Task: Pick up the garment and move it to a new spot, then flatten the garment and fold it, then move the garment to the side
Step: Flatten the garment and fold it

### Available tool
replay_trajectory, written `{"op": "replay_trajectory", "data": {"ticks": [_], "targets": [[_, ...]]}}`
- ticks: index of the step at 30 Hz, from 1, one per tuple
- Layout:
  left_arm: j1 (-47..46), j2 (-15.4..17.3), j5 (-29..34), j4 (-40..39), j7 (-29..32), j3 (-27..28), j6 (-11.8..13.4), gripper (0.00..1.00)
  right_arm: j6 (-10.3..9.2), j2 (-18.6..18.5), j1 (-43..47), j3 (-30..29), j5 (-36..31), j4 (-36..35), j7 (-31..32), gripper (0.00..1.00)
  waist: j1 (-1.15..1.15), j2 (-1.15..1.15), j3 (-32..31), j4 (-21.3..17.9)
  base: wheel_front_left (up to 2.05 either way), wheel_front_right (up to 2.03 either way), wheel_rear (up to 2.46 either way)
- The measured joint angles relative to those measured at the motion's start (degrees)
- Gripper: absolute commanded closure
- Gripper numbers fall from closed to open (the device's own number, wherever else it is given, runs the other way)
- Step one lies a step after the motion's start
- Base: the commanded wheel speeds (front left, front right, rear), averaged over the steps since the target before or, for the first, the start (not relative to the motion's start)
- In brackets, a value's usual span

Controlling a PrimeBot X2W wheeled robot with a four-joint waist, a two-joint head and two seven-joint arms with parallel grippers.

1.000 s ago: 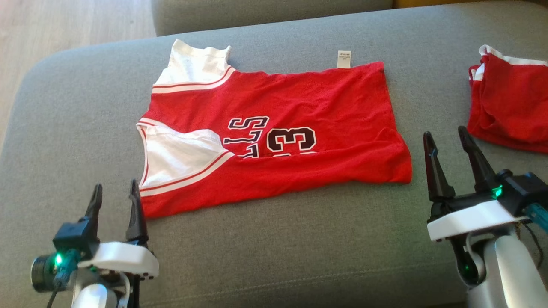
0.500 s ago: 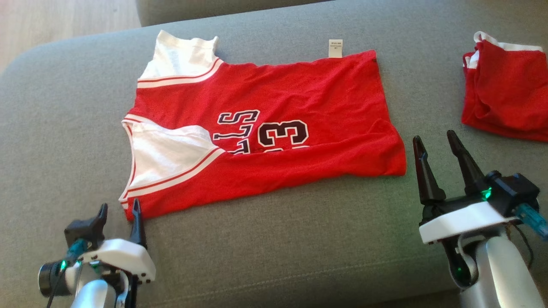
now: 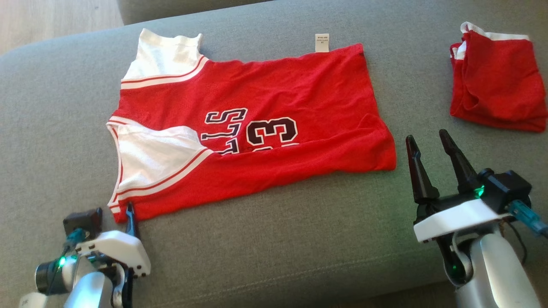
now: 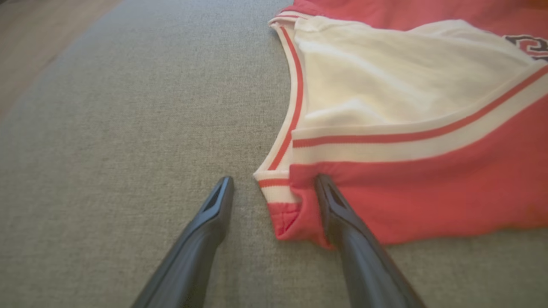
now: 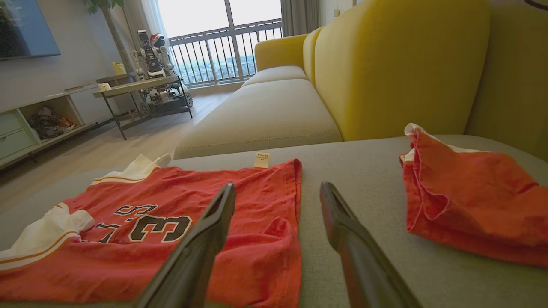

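Left gripper (image 4: 274,184): jaws spread wide, nothing held; one finger over the jersey's (image 3: 265,102) near shoulder corner, the other over bare cushion (image 3: 278,239). Right gripper (image 3: 427,137): likewise gaping, empty, just off the hem corner. Jersey lies flat mid-cushion, its near long edge apparently turned over, half hiding the number. Judged: relocation and flattening done, first fold likely made; further folding and the shift aside remain. Far right: another red garment (image 3: 496,85), bundled
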Motion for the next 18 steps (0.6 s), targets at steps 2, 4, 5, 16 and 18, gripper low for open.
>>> {"op": "replay_trajectory", "data": {"ticks": [2, 4, 5, 16, 18], "targets": [[-0.48, 0.00, -0.01, 0.66, 0.22, -0.11, -0.07, 0.00, 0.00, 0.00, 0.00, 0.04, 0.01, 0.63, 0.00, 0.00, 0.00, 0.00, 0.11, -0.07, 0.00, 0.00, 0.00], [-0.80, 0.00, -0.01, 1.29, 0.38, -0.48, -0.91, 0.40, 0.00, -0.01, 0.00, 0.13, 0.14, 2.30, 0.01, 0.00, 0.00, 0.00, 0.08, 0.01, 0.00, 0.00, 0.00], [-0.93, 0.00, -0.01, 1.54, 0.37, -0.60, -1.35, 0.97, 0.00, 0.00, 0.01, 0.18, 0.32, 3.41, 0.09, 0.00, 0.00, 0.00, 0.04, 0.09, 0.00, 0.00, 0.00], [-1.37, -0.32, 0.30, -1.77, -2.21, -1.86, -1.30, 1.00, 0.00, 0.03, -4.61, -2.42, 13.76, 18.24, 5.21, 0.00, 0.00, 0.00, -0.37, 2.71, 0.00, 0.00, 0.00], [-1.35, -0.34, 0.86, -3.15, -2.22, -2.07, -1.19, 1.00, 0.00, 0.03, -6.43, -2.08, 17.74, 21.61, 5.66, 0.00, 0.00, 0.00, -0.35, 3.39, 0.00, 0.00, 0.00]]}}
